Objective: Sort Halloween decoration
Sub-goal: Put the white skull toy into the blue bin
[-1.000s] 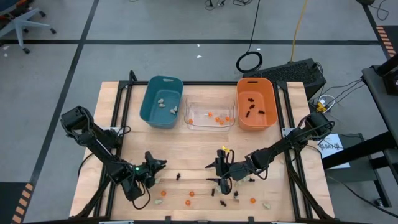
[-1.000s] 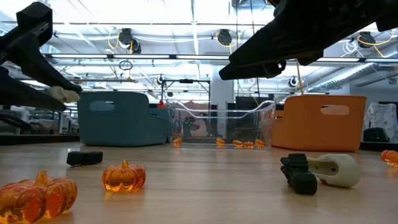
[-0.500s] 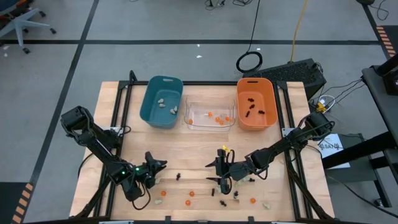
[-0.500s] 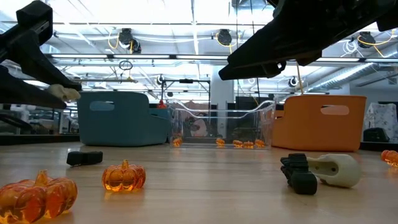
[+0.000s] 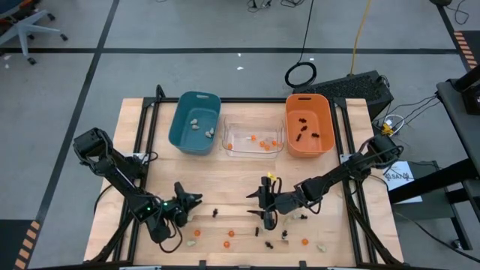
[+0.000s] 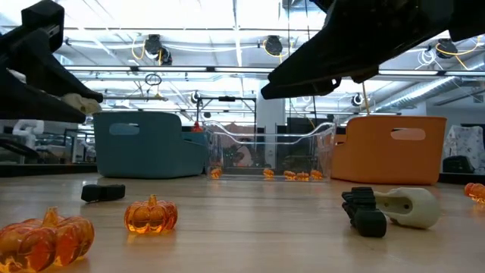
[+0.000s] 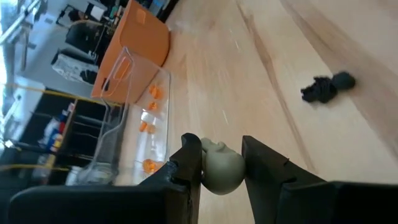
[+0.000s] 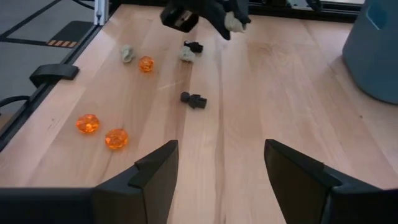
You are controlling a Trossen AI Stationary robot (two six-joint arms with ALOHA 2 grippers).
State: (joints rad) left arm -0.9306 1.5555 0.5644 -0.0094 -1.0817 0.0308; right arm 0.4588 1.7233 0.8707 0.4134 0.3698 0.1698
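At lower left of the high view, the left gripper [image 7: 221,163] pinches a pale skull trinket [image 7: 221,168] that may slip out before the teal bin [image 5: 195,124], while the right gripper [image 8: 217,171] hovers open and empty.

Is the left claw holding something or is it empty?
Holding something. In the left wrist view, the left claw is shut on a pale beige-white lump squeezed between its two dark fingers, above the wooden table.
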